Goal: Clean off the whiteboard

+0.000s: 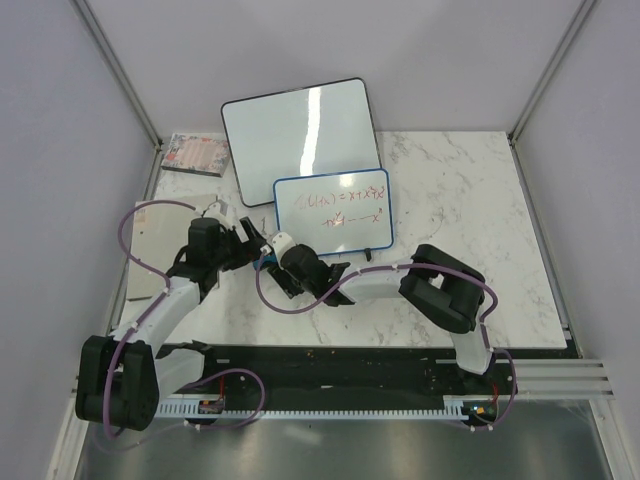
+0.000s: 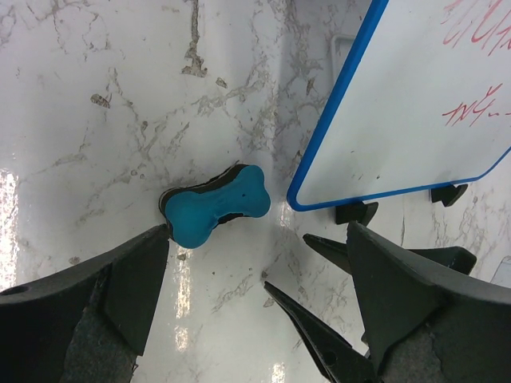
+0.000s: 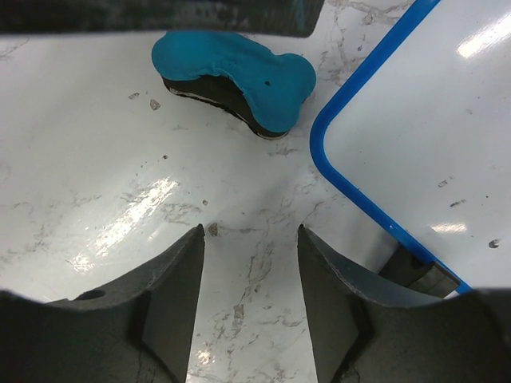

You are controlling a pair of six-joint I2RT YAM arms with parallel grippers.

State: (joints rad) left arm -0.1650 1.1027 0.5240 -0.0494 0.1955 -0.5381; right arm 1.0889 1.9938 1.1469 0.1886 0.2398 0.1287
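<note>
The whiteboard (image 1: 333, 212), small and blue-framed with red handwriting, stands on black feet (image 2: 357, 212) mid-table. A blue bone-shaped eraser (image 2: 215, 209) with a dark pad underneath lies on the marble just left of the board's near corner (image 3: 351, 175). My left gripper (image 2: 257, 231) hovers open above the eraser's near side, holding nothing. My right gripper (image 3: 251, 229) is also open and empty, a short way in front of the eraser (image 3: 239, 76), beside the board's edge. In the top view both grippers (image 1: 262, 245) crowd together and mostly hide the eraser.
A larger blank black-framed whiteboard (image 1: 300, 130) leans behind the small one. A printed packet (image 1: 195, 153) lies at the back left corner, and a pale sheet (image 1: 150, 250) lies along the left edge. Purple cables loop off both arms.
</note>
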